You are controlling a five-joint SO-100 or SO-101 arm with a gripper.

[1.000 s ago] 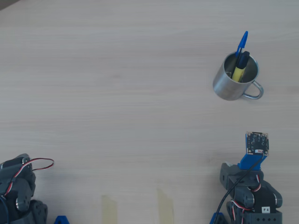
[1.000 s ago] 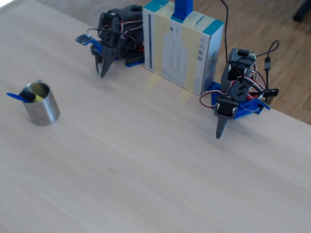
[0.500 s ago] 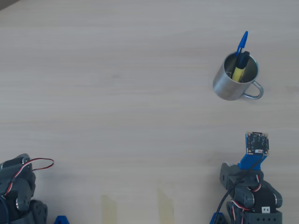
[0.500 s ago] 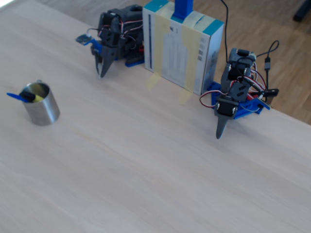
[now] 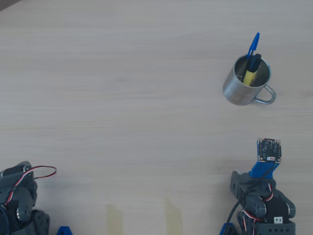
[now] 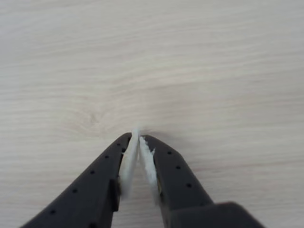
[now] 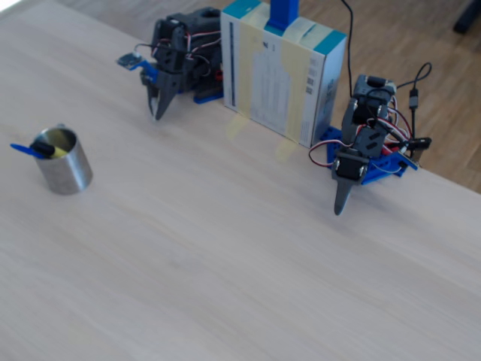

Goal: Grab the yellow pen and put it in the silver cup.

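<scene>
In the wrist view the jaws point(image 6: 137, 142) are pressed together at the tips, pinching nothing, with white padding showing along their inner faces. They point down at bare pale-wood desk point(image 6: 213, 71), and nothing else lies in that view.

In the overhead view the arm point(image 5: 264, 196) with the small camera board point(image 5: 269, 150) sits folded at the bottom edge, right of centre. A second arm point(image 5: 19, 200) with a red wire is folded at the bottom left corner. Two strips of tape point(image 5: 115, 220) lie on the desk between them at the bottom edge. From the arms up to the far edge the desk is open across nearly its whole width.

The silver cup point(image 5: 234, 90) stands upright in the upper right, well apart from the arm below it, its looped handle point(image 5: 265, 96) turned toward the right and lower side. The yellow pen point(image 5: 250, 73) stands inside it, black cap up and leaning on the far rim. A thin blue ballpoint pen point(image 5: 253, 45) stands in the cup too, sticking out past the rim toward the top edge.

In the fixed view the cup point(image 7: 66, 171) sits near the left edge. Both arms rest along the far edge on either side of a white and teal carton point(image 7: 278, 71), jaws pointing down. The desk's near and right parts are bare.
</scene>
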